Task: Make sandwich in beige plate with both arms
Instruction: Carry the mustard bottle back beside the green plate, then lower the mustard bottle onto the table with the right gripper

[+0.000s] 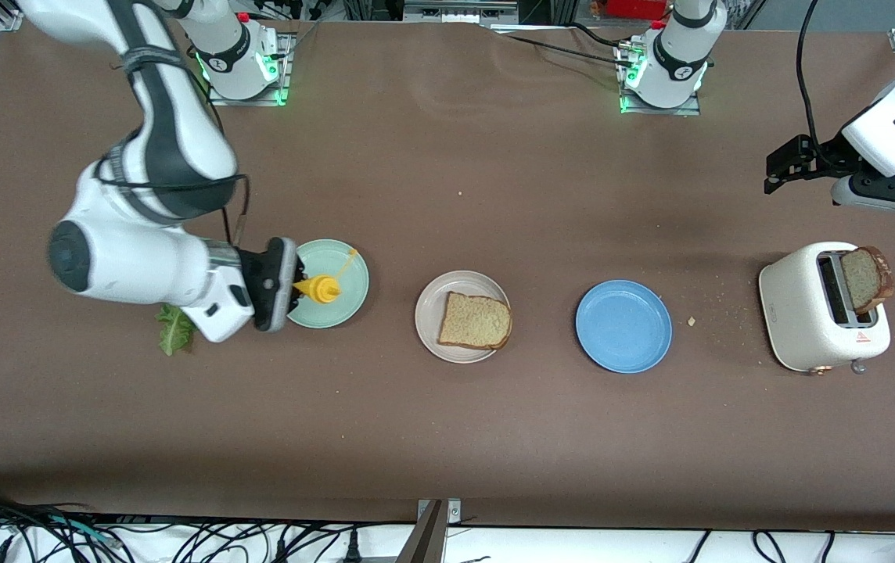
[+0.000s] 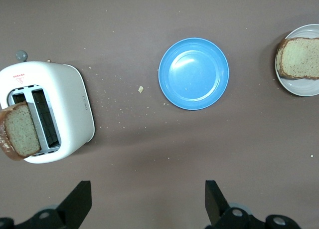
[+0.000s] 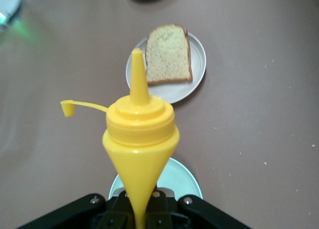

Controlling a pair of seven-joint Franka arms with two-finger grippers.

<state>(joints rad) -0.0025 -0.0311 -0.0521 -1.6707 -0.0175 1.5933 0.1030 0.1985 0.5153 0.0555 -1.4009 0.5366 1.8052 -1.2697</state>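
I read the right gripper (image 1: 296, 288) pinched on a yellow bottle (image 1: 323, 288), held over the green plate (image 1: 350, 301). The right wrist view showed its nozzle and dangling cap (image 3: 66, 107), unclear from the front. One toast slice (image 1: 475, 320) lay on the beige plate (image 1: 432, 306). Only the front view caught the lettuce (image 1: 174, 329), on the table beside the green plate. The left gripper (image 2: 148, 201), fingers spread, hung near the toaster (image 1: 796, 313), which held a second slice (image 1: 865, 278).
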